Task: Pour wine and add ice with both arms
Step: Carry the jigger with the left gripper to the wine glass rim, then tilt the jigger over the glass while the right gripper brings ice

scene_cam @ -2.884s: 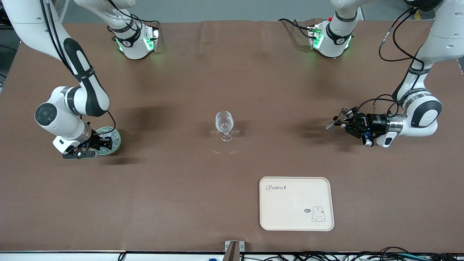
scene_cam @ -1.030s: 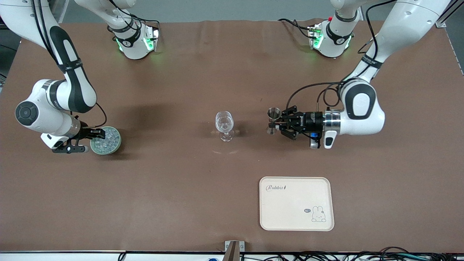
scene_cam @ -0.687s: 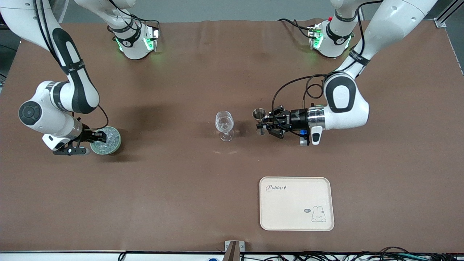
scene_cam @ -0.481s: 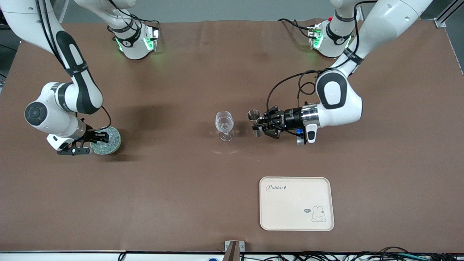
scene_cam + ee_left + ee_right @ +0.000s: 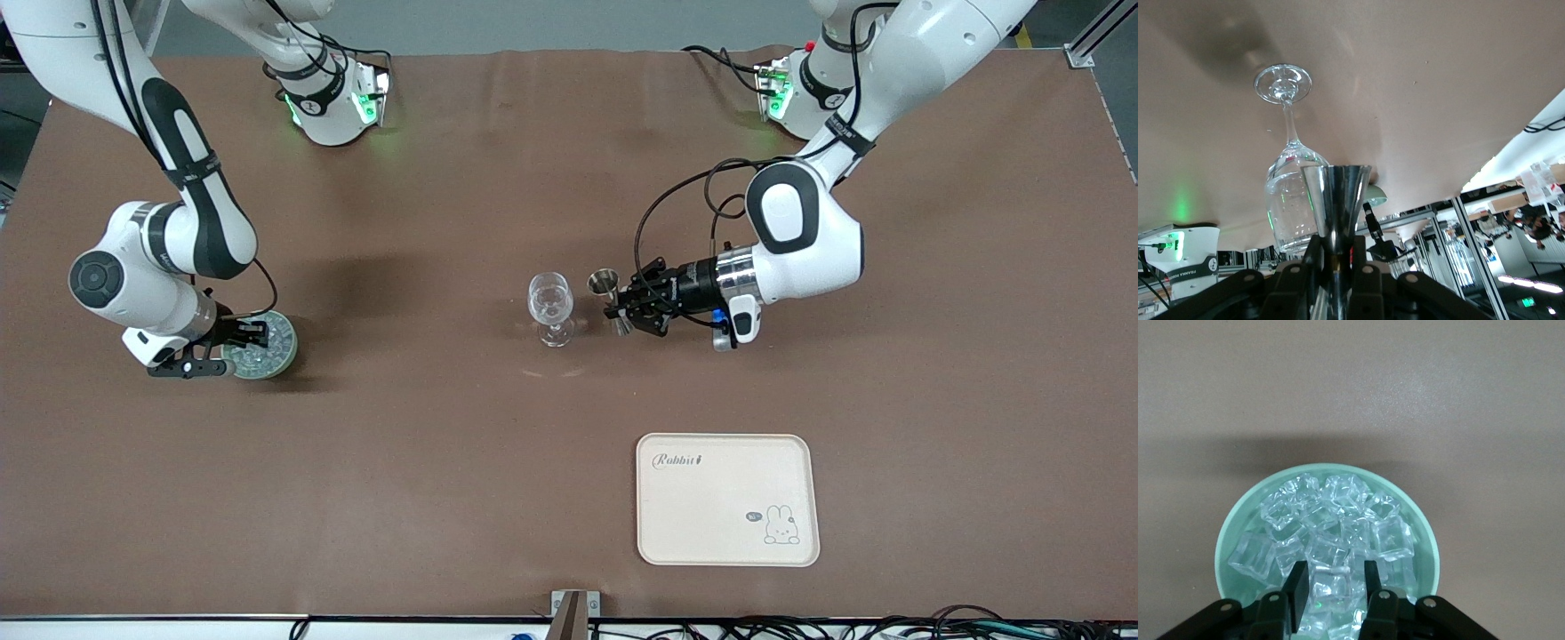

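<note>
- 2 white arms, 1 pale green bowl (image 5: 267, 347) of ice (image 5: 1331, 540), 1 wine glass (image 5: 550, 307), 1 steel jigger (image 5: 609, 298), 1 cream tray (image 5: 727, 500) on the brown table (image 5: 444, 444).
- Right gripper (image 5: 1333, 587), toward the right arm's end of the table, is dipped into the bowl; its 2 fingers (image 5: 1298, 583) stand partly open with 1 cube between them. Whether they grip it, I cannot tell.
- The ice is a heap of small clear cubes, whitish and glinting, filling the bowl.
- The wine glass stands upright mid-table.
- Left gripper (image 5: 622, 307) clamps the jigger's waist, holding it upright at the glass's 3 o'clock, just beside it.
- The tray lies at the glass's 5 o'clock, nearer the front camera.
- The jigger's contents cannot be seen.
</note>
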Controlling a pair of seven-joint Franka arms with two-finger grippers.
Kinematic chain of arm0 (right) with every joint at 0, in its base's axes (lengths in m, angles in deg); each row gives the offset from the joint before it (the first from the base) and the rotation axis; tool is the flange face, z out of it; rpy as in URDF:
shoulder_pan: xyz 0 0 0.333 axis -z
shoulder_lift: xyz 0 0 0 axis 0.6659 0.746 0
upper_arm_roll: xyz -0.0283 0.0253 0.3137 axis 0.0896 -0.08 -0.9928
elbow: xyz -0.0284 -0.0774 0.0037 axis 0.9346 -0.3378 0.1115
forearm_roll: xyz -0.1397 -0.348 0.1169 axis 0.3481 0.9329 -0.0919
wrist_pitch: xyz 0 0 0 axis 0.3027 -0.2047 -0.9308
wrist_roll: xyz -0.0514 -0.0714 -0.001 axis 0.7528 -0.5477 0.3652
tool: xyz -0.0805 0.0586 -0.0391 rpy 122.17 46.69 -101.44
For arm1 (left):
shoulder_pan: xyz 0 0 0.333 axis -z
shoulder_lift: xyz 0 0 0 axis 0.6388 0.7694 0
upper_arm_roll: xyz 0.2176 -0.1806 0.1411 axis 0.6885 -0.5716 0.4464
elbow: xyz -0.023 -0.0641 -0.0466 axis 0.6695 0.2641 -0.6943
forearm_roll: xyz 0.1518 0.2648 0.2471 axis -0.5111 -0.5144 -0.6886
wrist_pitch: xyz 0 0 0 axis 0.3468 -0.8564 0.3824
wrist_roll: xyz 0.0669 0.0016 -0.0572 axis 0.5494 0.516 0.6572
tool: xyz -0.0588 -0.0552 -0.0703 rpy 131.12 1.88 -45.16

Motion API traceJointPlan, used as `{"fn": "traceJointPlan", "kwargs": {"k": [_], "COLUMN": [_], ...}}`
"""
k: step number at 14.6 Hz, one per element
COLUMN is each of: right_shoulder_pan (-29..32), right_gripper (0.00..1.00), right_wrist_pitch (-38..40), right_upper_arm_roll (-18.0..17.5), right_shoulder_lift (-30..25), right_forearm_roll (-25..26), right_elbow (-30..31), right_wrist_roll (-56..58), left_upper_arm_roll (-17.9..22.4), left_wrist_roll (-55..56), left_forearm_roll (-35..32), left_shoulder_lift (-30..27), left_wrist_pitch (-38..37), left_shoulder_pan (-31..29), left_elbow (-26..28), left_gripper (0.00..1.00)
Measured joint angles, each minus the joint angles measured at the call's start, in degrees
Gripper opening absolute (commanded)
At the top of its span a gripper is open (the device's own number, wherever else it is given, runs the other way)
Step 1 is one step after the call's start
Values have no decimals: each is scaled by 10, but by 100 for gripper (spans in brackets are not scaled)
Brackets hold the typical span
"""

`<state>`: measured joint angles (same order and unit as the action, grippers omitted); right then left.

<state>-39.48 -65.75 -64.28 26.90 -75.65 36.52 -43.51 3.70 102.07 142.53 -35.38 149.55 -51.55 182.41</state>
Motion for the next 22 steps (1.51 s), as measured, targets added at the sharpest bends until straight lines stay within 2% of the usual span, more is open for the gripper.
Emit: {"fn": "traceJointPlan", "kwargs": {"k": [3,6,10,17,19,22], "right_shoulder_pan": [-1,-2,-2,-12,-15,-38], "right_gripper": [23,16,12,9,9,9], "right_wrist_pitch": [0,2,54,244,261,288], "right_upper_arm_roll": [-3,-3,-3,-3,-4,-5], "right_shoulder_lift": [-1,-1,-1,-6,-7,-8], "right_forearm_roll": [-1,-1,-1,-1,-1,-1], "right_elbow": [0,0,-28,-163,-175,-185], "right_wrist_roll": [-11,-14,-23,-82,-98,-147], "left_upper_arm_roll": [-1,-1,-3,-4,-4,-7], "left_wrist_roll": [77,121,191,425,479,516], "left_forearm_roll": [-75,-120,-201,-476,-547,-613], "left_shoulder_lift": [13,23,24,35,45,52], "left_wrist_pitch": [22,43,79,86,86,86], "left_shoulder_pan": [12,28,55,73,77,80], "left_elbow": [-17,-31,-32,-58,-62,-64], "left_gripper": [0,0,1,1,1,1]}}
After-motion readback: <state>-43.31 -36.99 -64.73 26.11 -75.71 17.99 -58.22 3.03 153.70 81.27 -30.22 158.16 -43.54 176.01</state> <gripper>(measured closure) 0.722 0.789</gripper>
